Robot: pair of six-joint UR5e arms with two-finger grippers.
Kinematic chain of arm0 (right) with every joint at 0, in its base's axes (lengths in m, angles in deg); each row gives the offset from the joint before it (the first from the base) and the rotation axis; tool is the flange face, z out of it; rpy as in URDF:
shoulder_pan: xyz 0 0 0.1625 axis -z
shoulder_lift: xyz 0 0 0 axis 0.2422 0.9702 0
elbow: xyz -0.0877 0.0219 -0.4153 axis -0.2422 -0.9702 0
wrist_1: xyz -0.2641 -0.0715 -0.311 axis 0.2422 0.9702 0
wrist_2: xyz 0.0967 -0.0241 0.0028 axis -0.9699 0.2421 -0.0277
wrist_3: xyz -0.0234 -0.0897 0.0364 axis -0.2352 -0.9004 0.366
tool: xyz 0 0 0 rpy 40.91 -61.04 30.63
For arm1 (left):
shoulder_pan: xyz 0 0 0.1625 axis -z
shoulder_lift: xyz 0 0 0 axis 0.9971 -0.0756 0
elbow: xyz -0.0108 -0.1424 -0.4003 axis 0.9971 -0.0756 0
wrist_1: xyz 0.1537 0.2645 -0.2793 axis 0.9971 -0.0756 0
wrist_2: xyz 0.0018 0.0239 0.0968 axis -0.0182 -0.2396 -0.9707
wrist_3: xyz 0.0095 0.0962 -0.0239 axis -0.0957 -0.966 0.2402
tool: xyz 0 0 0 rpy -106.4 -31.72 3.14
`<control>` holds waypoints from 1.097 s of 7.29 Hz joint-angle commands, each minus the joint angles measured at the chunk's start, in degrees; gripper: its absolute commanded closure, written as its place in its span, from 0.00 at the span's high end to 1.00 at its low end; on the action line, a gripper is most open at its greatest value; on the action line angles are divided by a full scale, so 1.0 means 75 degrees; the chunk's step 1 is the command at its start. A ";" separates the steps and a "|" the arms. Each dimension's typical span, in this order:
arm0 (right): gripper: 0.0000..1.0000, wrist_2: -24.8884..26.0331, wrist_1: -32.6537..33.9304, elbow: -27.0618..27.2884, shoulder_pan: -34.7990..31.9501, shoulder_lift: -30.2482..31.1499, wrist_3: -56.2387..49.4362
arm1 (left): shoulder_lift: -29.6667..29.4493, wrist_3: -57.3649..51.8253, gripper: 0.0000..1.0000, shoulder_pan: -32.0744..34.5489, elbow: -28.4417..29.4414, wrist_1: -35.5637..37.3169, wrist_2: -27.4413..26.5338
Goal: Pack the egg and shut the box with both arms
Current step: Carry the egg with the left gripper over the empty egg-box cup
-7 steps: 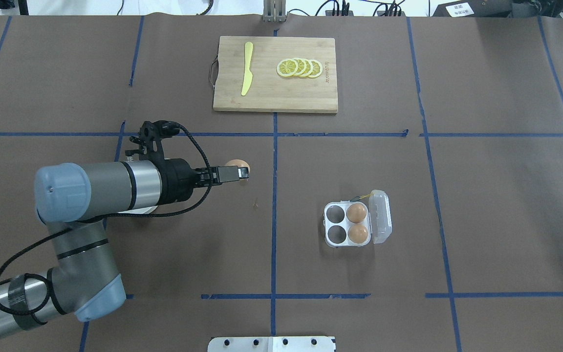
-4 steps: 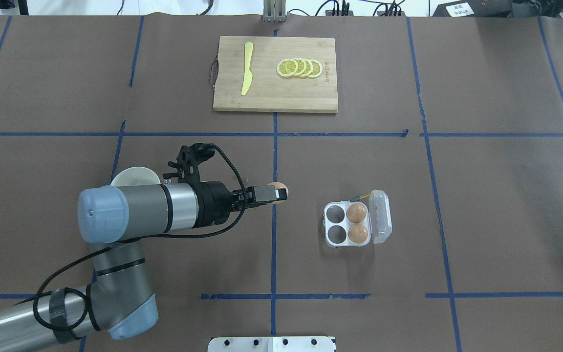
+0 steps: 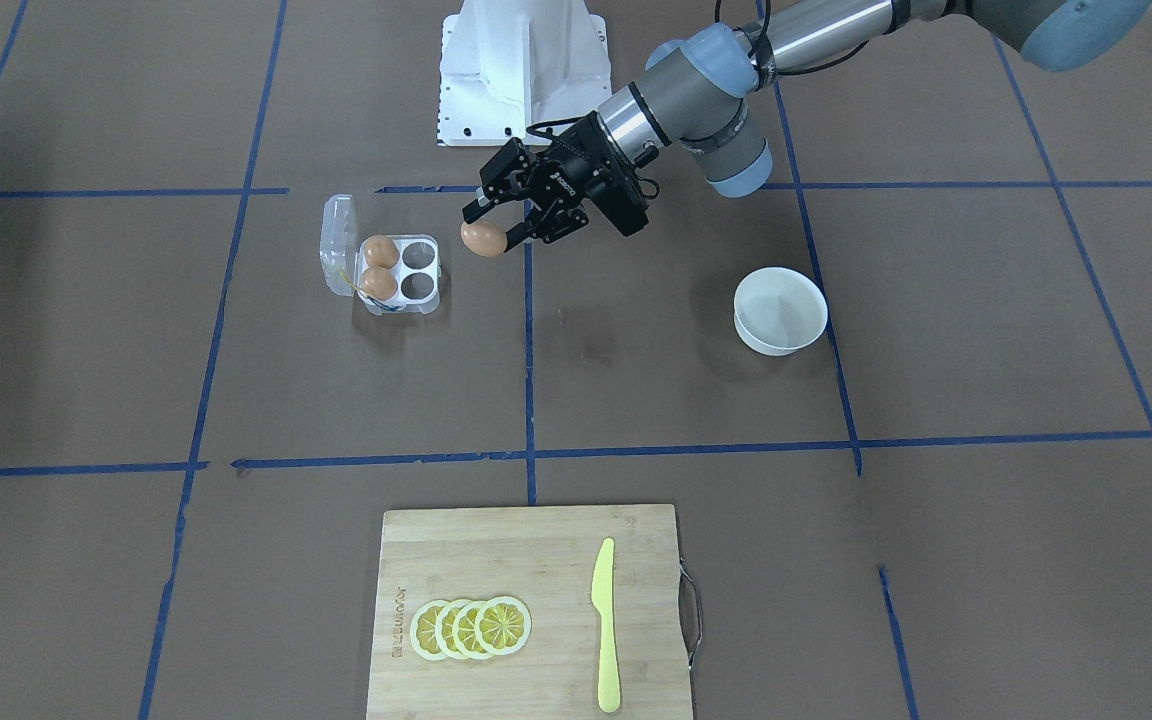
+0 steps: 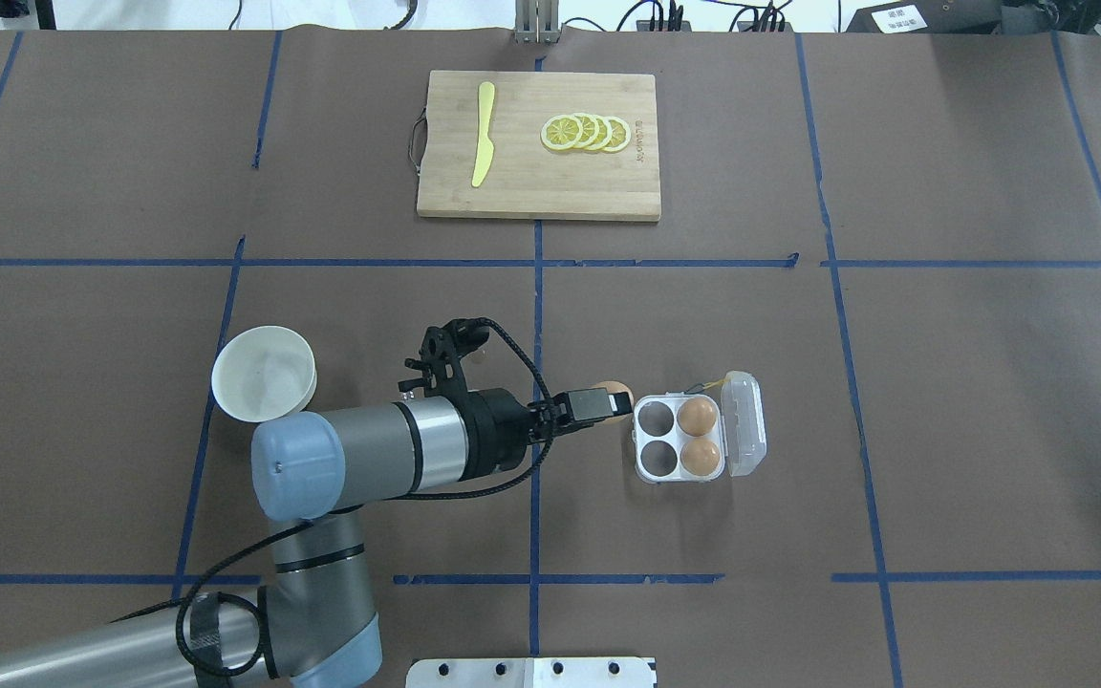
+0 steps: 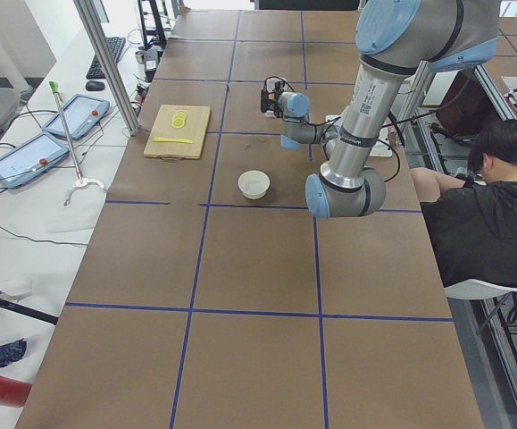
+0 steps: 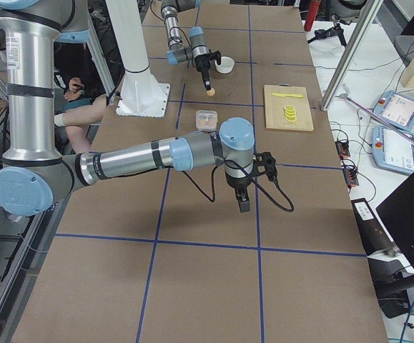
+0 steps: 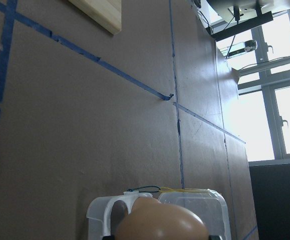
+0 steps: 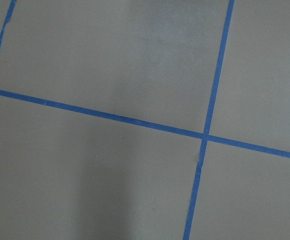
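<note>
My left gripper (image 4: 610, 402) is shut on the egg (image 4: 616, 394), an orange-brown one, and holds it above the table just left of the box (image 4: 676, 437). The front-facing view shows the egg (image 3: 483, 239) hanging between the fingers, right of the box (image 3: 433, 272). The box is a clear four-cell carton. Its lid (image 4: 744, 423) is open on the far side from the gripper. Two identical eggs (image 4: 698, 416) (image 4: 701, 457) fill the cells by the lid, and the two cells nearer the gripper are empty. My right gripper (image 6: 243, 205) shows only in the exterior right view. It is empty, but I cannot tell whether it is open or closed.
A white empty bowl (image 4: 264, 373) stands left of my left arm. A wooden cutting board (image 4: 539, 182) with a yellow knife (image 4: 482, 134) and lemon slices (image 4: 586, 132) lies at the far side. The white pedestal (image 3: 521, 70) stands at the robot's edge.
My left arm has carried the egg to the right, from near the bowl to beside the box. The bowl has come out from under the arm.
</note>
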 commanded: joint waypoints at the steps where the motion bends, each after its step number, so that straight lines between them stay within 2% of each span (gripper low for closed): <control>1: 1.00 0.0000 0.0000 0.0000 -0.0038 -0.0009 -0.0012 | -0.0717 0.0226 0.44 -0.0366 0.0772 -0.0075 -0.0536; 4: 1.00 0.0000 0.0000 0.0000 -0.0073 -0.0021 -0.0012 | -0.0985 0.0332 0.44 -0.0472 0.1346 -0.0099 -0.0548; 7: 1.00 0.0000 0.0000 0.0000 -0.0109 -0.0021 -0.0012 | -0.1046 0.0344 0.44 -0.0519 0.1442 -0.0099 -0.0548; 8: 1.00 0.0000 0.0000 0.0000 -0.0109 -0.0021 -0.0012 | -0.1046 0.0344 0.48 -0.0531 0.1442 -0.0099 -0.0548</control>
